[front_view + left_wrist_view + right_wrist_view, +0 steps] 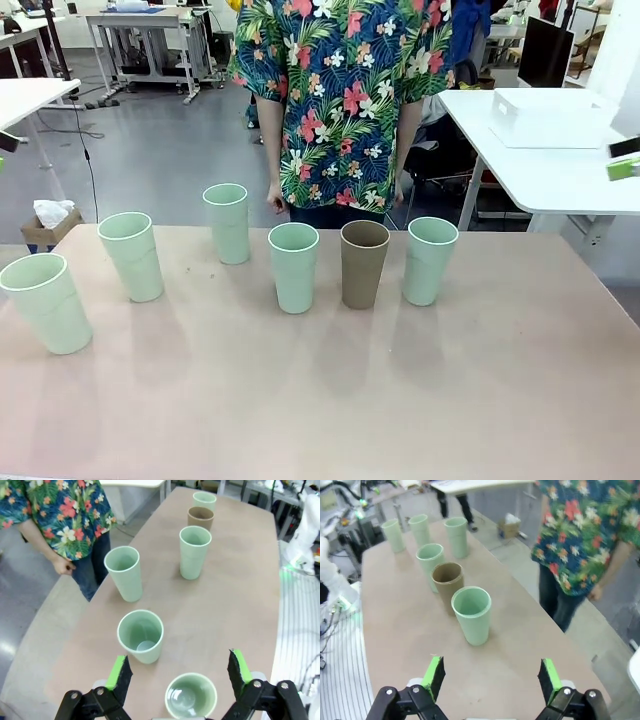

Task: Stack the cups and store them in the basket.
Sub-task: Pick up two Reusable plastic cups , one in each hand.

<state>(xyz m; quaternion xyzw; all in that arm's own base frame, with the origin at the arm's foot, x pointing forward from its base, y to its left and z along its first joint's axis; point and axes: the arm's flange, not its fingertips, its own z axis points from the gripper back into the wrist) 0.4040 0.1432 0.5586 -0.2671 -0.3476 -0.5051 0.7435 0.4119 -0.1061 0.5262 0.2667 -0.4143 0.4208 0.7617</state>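
**Ana:** How far along is the job?

**Ben:** I think it has not begun. The big pink surface [500,380] has all six cups [293,265] on it. Each one stands alone with its mouth up, and none sits inside another.

**Ana:** Where is the basket?

**Ben:** The white basket [551,118] sits on a second surface [560,178] off to the right, well apart from the cups. I see no cup in it. So all the stacking and all the storing is left to do.

**Ana:** Is somebody there?

**Ben:** A person [340,100] stands at the far side, arms down, touching nothing.

**Ana:** What about the cups?

**Ben:** Five are green. The brown cup [364,262] stands between two green ones, near the right end.

**Ana:** And the tools?

**Ben:** The left tool [179,666] hangs over the end cup [191,696], pointing at a slant past it. Its fingers are spread wide and hold nothing. The cup is below the gap and not touched. The right tool [491,674] is wide and empty too. It is over bare surface, with the near green cup [471,614] just ahead of it.
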